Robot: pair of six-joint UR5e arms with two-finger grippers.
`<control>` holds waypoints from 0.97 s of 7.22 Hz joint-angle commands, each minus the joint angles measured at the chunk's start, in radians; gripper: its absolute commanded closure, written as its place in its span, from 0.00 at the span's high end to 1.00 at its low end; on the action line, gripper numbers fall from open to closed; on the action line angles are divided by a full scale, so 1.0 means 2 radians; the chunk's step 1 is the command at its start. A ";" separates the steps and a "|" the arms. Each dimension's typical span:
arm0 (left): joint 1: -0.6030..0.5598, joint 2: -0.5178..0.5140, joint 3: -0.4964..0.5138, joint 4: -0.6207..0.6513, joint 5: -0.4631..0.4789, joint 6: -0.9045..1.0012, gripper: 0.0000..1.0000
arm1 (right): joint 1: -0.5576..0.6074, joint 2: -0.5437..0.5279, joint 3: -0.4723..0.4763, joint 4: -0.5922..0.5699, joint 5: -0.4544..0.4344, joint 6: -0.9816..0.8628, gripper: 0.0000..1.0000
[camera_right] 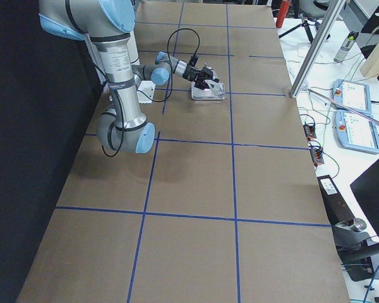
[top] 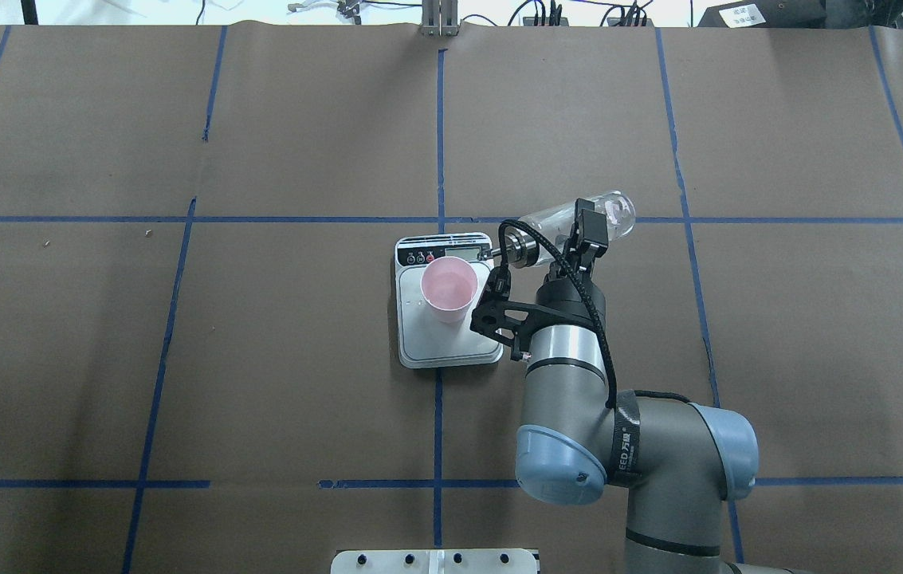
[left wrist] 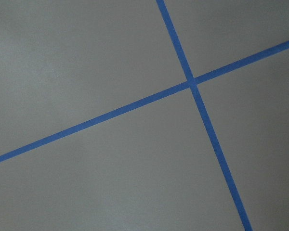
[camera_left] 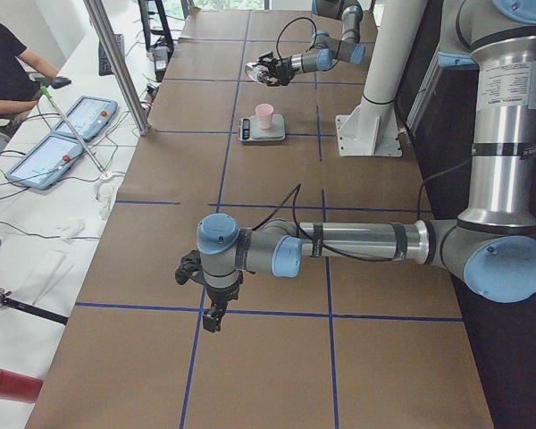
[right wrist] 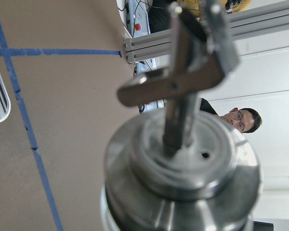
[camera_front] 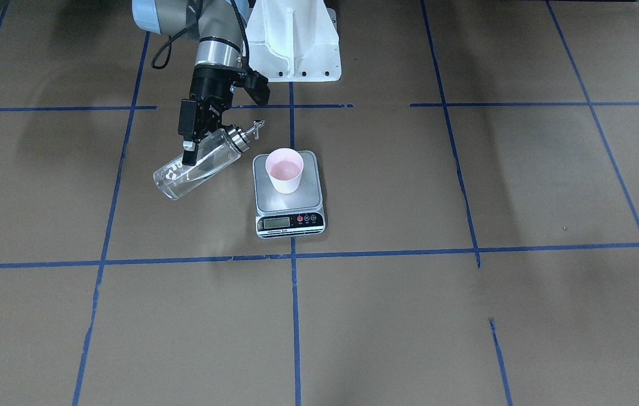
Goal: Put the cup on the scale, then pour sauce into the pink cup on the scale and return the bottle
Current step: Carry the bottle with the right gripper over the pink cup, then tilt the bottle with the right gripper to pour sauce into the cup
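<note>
The pale pink cup (camera_front: 284, 169) stands upright on the steel platform of the small white scale (camera_front: 290, 221). Both also show in the overhead view: the cup (top: 448, 288) and the scale (top: 443, 347). My right gripper (camera_front: 192, 148) is shut on the clear glass bottle (camera_front: 198, 166) and holds it in the air, tipped nearly flat. Its silver collar and spout (right wrist: 183, 163) point toward the scale's back corner, beside the cup and not over it. My left gripper (camera_left: 213, 317) hangs well above bare table far from the scale. I cannot tell if it is open.
The white arm mount (camera_front: 296, 45) stands behind the scale. Blue tape lines cross the brown table (left wrist: 192, 83). A seated person (camera_left: 4, 67) and tablets (camera_left: 62, 143) are beyond the table's far edge.
</note>
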 commanded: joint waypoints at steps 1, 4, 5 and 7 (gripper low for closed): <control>0.000 0.000 0.001 -0.001 0.000 0.001 1.00 | 0.006 0.008 -0.022 -0.001 -0.014 -0.020 0.00; 0.000 0.000 0.001 -0.001 0.000 0.002 1.00 | 0.007 0.013 -0.057 -0.001 -0.077 -0.073 0.00; 0.000 0.000 0.001 -0.001 0.001 0.002 1.00 | 0.008 0.013 -0.058 -0.002 -0.096 -0.107 0.00; 0.000 -0.001 0.001 -0.001 0.001 0.002 1.00 | 0.009 0.013 -0.058 -0.002 -0.120 -0.165 0.00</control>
